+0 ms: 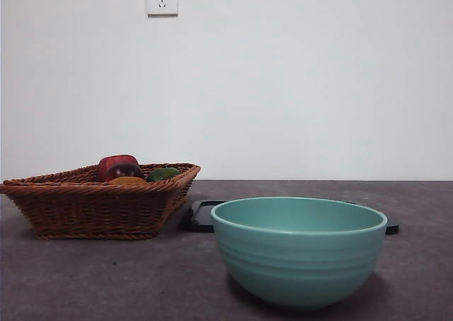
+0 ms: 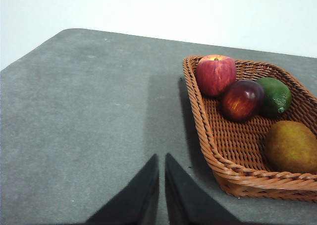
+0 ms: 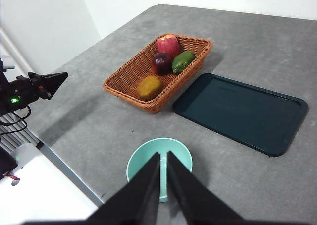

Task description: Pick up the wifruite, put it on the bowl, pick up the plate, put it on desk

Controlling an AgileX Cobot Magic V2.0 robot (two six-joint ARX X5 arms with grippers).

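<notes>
The wifruite (image 2: 291,145), oval and orange-brown, lies in a brown wicker basket (image 2: 208,136) at the corner nearest my left gripper (image 2: 162,158). That gripper hovers shut over the bare desk (image 2: 79,116) beside the basket, holding nothing. In the front view only a sliver of the wifruite (image 1: 127,181) shows above the basket rim. The pale teal bowl (image 1: 297,257) stands empty at the front. My right gripper (image 3: 163,155) hangs high above the bowl (image 3: 141,160), shut and empty. The plate (image 3: 240,111), a dark rectangular tray, lies flat behind the bowl, next to the basket (image 3: 124,84).
Also in the basket are a red apple (image 2: 216,74), a dark red fruit (image 2: 241,100) and a green fruit (image 2: 273,96). The left arm (image 3: 34,86) shows beyond the desk's edge. A white wall stands behind the desk (image 1: 106,278).
</notes>
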